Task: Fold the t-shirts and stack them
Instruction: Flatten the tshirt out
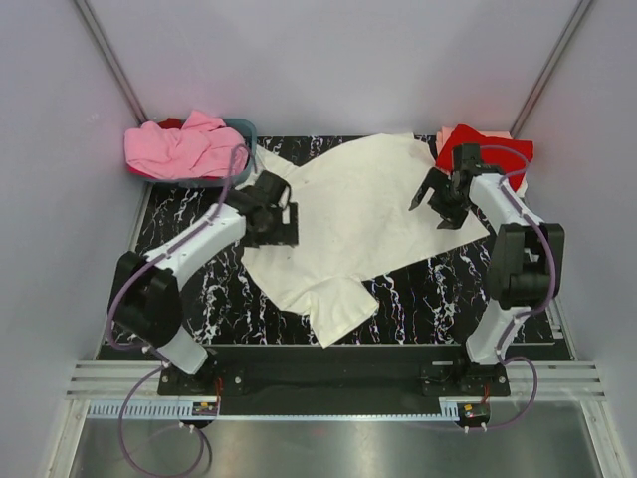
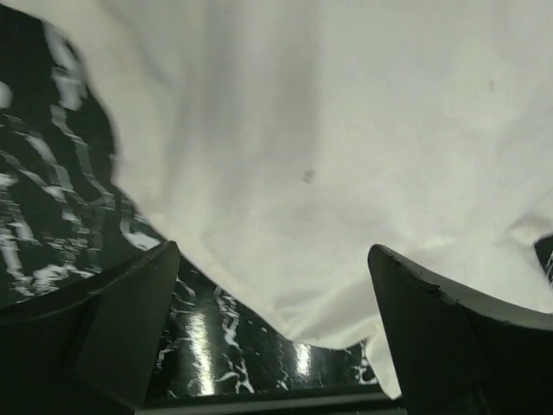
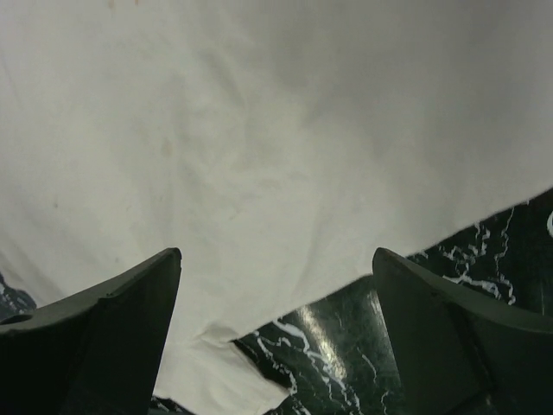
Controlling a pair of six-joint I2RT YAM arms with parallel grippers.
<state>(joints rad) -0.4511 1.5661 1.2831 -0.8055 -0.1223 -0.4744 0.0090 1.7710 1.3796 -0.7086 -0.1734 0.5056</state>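
We stretch our left arm and right arm from the worktop's near edge toward its middle. Left tool and right tool both gape wide, empty, tilted down.

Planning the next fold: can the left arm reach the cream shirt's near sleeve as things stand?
Probably yes: the left gripper is open at the edge of the cream shirt, and nothing stands between it and the near sleeve.
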